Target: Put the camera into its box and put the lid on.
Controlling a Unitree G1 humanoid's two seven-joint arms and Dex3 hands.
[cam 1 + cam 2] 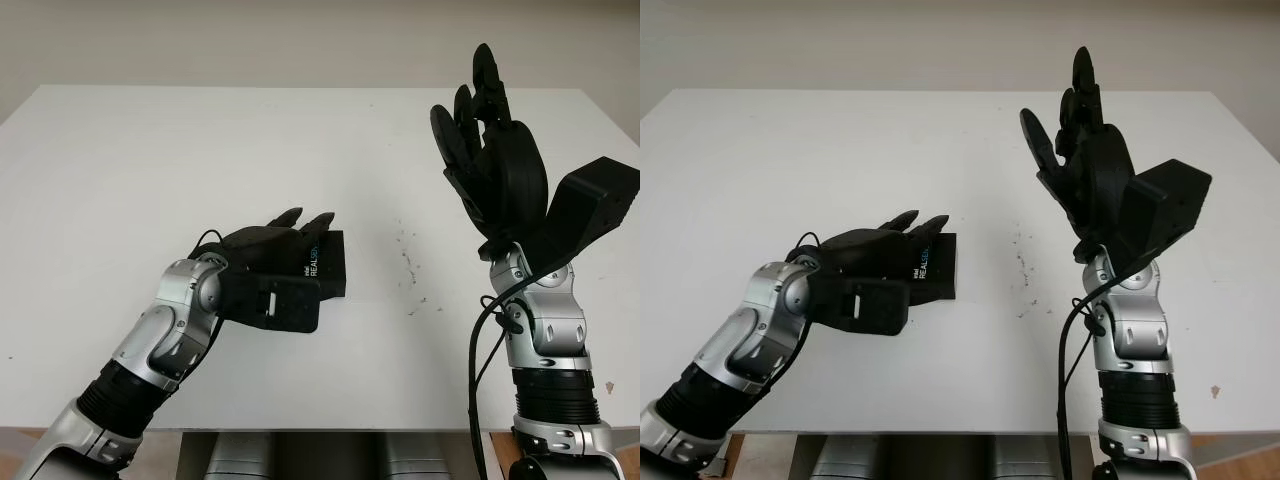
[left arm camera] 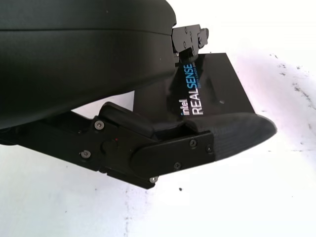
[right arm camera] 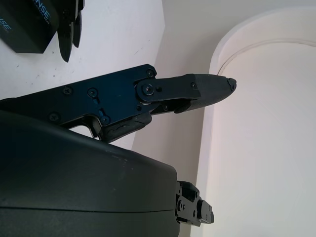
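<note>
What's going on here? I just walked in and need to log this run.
The robot's left hand is on a black Intel RealSense box lying on the white table, fingers laid over its top. Whether it actually grips the box is unclear. The right hand is raised above the table's right side, open and holding nothing. The box looks closed, with its printed lid on.

A white table [image 1: 150, 160] spans the view, flecked with small dark specks [image 1: 408, 262]; a pale wall [image 1: 300, 40] stands behind.
</note>
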